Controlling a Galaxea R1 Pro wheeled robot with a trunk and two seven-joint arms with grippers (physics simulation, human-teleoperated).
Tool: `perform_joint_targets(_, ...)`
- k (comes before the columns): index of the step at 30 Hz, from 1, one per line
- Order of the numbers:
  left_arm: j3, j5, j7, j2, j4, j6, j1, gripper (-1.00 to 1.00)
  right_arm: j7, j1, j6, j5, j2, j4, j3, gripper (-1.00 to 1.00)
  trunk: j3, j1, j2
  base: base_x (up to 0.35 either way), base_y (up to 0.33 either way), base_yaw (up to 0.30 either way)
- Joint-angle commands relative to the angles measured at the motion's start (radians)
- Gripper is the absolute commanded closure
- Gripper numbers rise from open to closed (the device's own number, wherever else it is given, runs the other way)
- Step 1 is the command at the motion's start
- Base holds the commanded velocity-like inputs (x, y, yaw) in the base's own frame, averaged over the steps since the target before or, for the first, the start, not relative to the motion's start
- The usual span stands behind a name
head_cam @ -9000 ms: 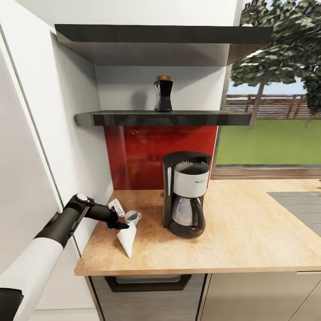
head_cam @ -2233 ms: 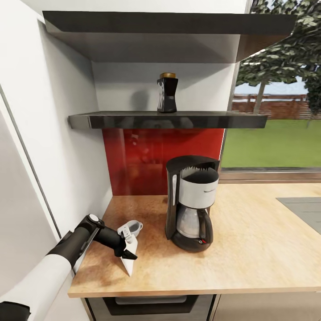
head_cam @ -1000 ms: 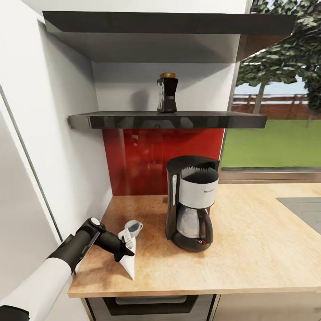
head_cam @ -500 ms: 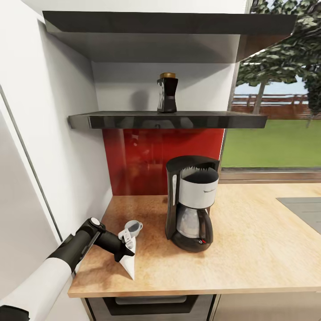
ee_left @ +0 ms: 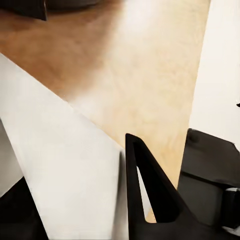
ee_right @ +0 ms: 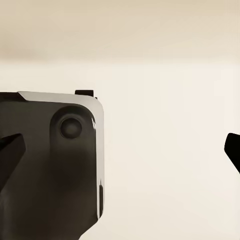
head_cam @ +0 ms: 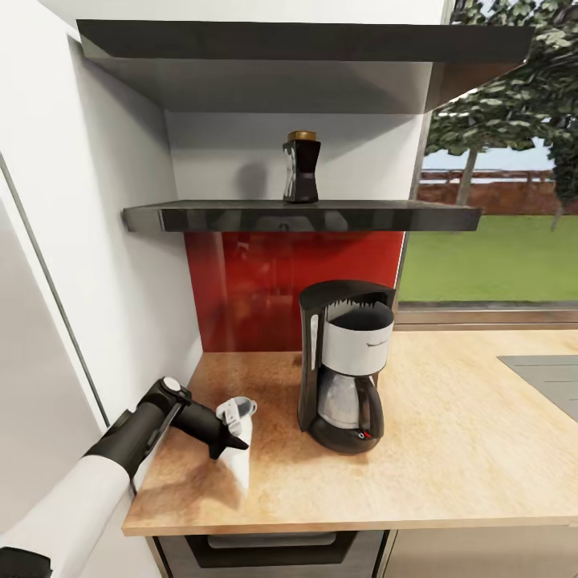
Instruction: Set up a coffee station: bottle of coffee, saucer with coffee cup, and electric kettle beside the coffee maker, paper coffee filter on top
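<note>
The black coffee maker (head_cam: 345, 365) stands on the wood-grain kitchen countertop (head_cam: 449, 449) with its top open. To its left, my left gripper (head_cam: 231, 429) is shut on the white paper coffee filter (head_cam: 238, 466), which hangs just above the counter near the front corner. In the left wrist view the paper coffee filter (ee_left: 65, 165) lies between the black fingers (ee_left: 150, 195). The black bottle of coffee (head_cam: 301, 167) stands upright on the black kitchen shelf (head_cam: 301, 215), above the machine. My right gripper (ee_right: 120, 150) is open, with nothing between its fingers, in front of a plain beige surface.
A white wall panel (head_cam: 88, 265) borders the counter's left end, close to my left arm. A red backsplash (head_cam: 273, 289) sits behind the machine. A grey inset panel (head_cam: 550, 377) lies in the counter at far right, under a window (head_cam: 498, 241). A second shelf (head_cam: 305, 40) hangs higher up.
My left gripper has lifted slightly and turned, and the filter has swung so that it shows broader and more upright. The coffee maker and bottle have not moved.
</note>
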Motion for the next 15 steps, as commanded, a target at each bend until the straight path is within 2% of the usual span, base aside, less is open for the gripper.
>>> perform_joint_targets(1, -0.001, -0.003, -0.006, 0.001, -0.024, 0.016, -0.001, 1.00, -0.002, 0.000, -0.003, 0.001, 0.000, 0.001, 0.000, -1.00, 0.000, 0.000, -0.001, 0.000, 0.000, 0.000)
perform_joint_targets(3, -0.001, -0.003, -0.009, 0.001, -0.059, 0.036, -0.007, 1.00, -0.002, 0.000, -0.003, 0.001, 0.000, 0.001, 0.000, -1.00, 0.000, 0.000, -0.001, 0.000, 0.000, 0.000)
perform_joint_targets(7, -0.002, -0.005, -0.049, 0.007, -0.147, 0.123, -0.051, 1.00, -0.002, 0.000, -0.003, 0.001, 0.001, 0.000, -0.001, -1.00, 0.000, 0.000, -0.001, 0.000, 0.000, 0.000)
perform_joint_targets(10, -0.002, -0.011, -0.107, 0.014, -0.192, 0.190, -0.151, 1.00, -0.002, 0.000, -0.003, 0.000, 0.002, -0.002, -0.004, -1.00, 0.000, 0.000, -0.001, 0.000, 0.000, 0.000)
perform_joint_targets(15, -0.003, -0.013, -0.121, 0.014, -0.201, 0.244, -0.266, 1.00, -0.002, 0.000, -0.003, -0.002, 0.004, -0.009, -0.004, -1.00, 0.000, 0.000, -0.001, 0.000, 0.000, 0.000)
